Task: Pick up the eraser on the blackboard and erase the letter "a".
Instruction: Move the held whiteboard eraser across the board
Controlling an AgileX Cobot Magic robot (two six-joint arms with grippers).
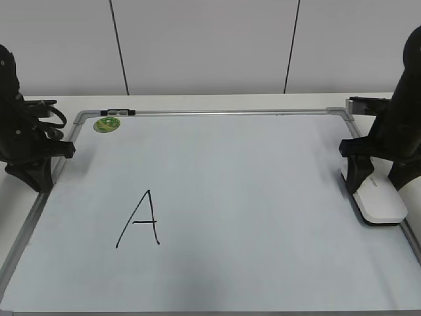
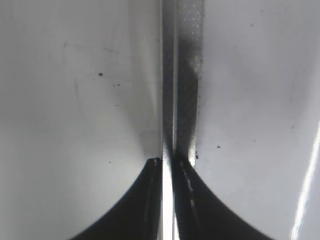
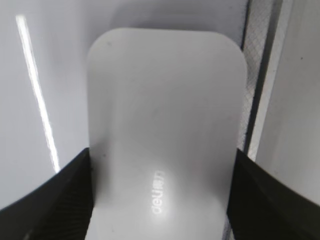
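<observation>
Places taken relative to the eraser. Nearest, the capital A (image 1: 140, 219) is seen in black marker, well left of the eraser and nearer the camera. No lowercase letter "a" can be found on the whiteboard (image 1: 230, 164) in any view; it may already be wiped or hidden, so progress cannot be judged with certainty. The eraser (image 1: 378, 201) lies flat on the board's right edge, just beside the frame. It is straddled by the right gripper (image 1: 376, 179), lowered straight over it so both long sides can be clamped. In the right wrist view the fingers (image 3: 55, 200) are spread to the eraser's (image 3: 162, 125) width, flanking both sides; real squeeze against the plastic cannot be told. Far left of the eraser, the left gripper (image 2: 167, 172) is parked on the frame, out of the way, jaws pressed together, nothing held. Farthest, a green magnet (image 1: 106, 124) sits at the far-left corner, untouched
</observation>
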